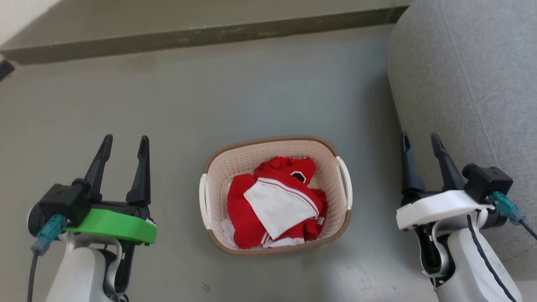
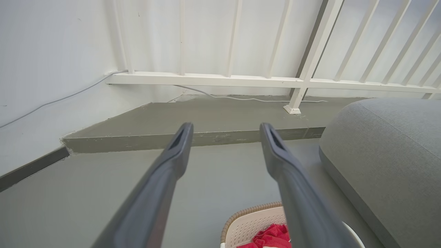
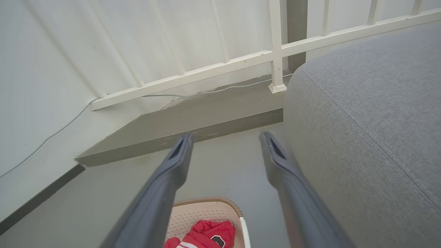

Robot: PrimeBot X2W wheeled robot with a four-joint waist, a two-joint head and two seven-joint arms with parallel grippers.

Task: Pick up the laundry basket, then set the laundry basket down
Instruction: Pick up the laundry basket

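Laundry basket sits on the grey floor, between the left gripper and the right gripper, apart from both. Left jaws: spread open, holding nothing. Right jaws: spread open, holding nothing. The basket holds a crumpled red and white garment.

Edges and room: bare floor lies on the left gripper's outer side and ahead of both sets of jaws, as far as a low step running across. A grey sofa stands just beside the right gripper's outer side, its rounded edge close along those jaws. A strip of open floor separates each white side handle from the jaws nearest it.

Views: the head view gives the basket's whole brown rim. The left wrist view catches the basket's far end low on the inner side of the left gripper. It adds a white railing on the step and a pale cable along its foot. The right wrist view shows the basket's far end low on the inner side of the right gripper.

Markings: a black badge on the garment, too small to read.
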